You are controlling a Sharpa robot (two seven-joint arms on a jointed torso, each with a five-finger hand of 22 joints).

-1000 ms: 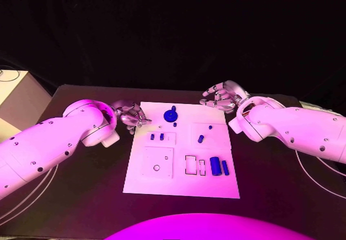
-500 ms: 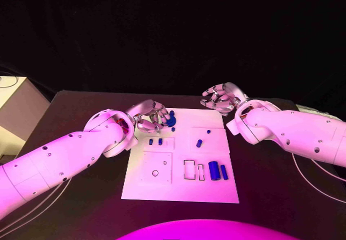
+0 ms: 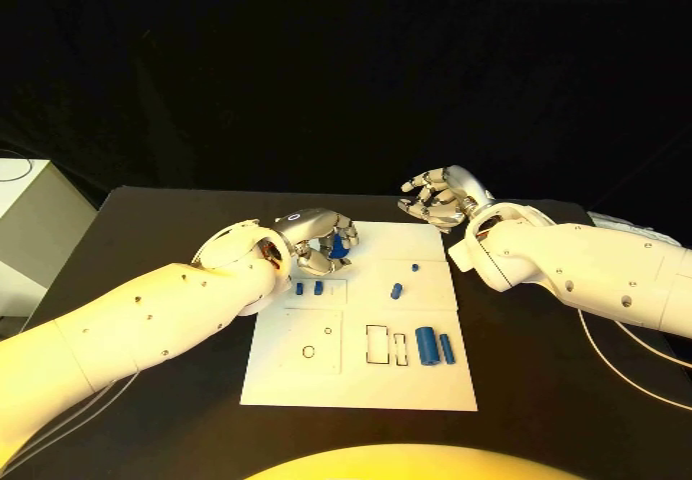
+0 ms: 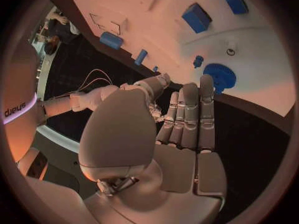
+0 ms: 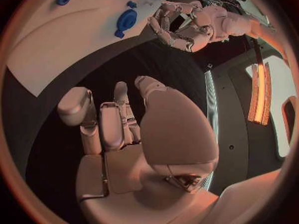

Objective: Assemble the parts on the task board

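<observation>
Head view: L silver many-fingered hand [image 3: 315,240] sits over the far-left part of the flat white rectangular task board [image 3: 361,385], fingers curled loosely around/over the round blue disc-shaped part [image 3: 340,240]; can't tell if they actually touch it. Just nearside of those fingers, two short blue pegs [image 3: 309,288] stand in a board recess; further off, a small blue oval piece [image 3: 395,291], then a thick blue cylinder [image 3: 427,345] w/ a slimmer blue bar [image 3: 447,348] beside it. R silver many-fingered hand [image 3: 437,199] hangs off the board's far-right corner, fingers bent inward, nothing in them, well apart from any part. L wrist view: L hand's fingers [image 4: 190,115] lie straight and close together, tips just short of the blue disc [image 4: 219,75] on the board edge; small blue knob [image 4: 198,61] just past the tips; nothing held. R wrist view: R hand's fingers [image 5: 118,122] are half-bent over the black table [image 5: 149,59], holding nothing; L hand [image 5: 177,25] shows beyond them, next to the blue disc [image 5: 126,21].
</observation>
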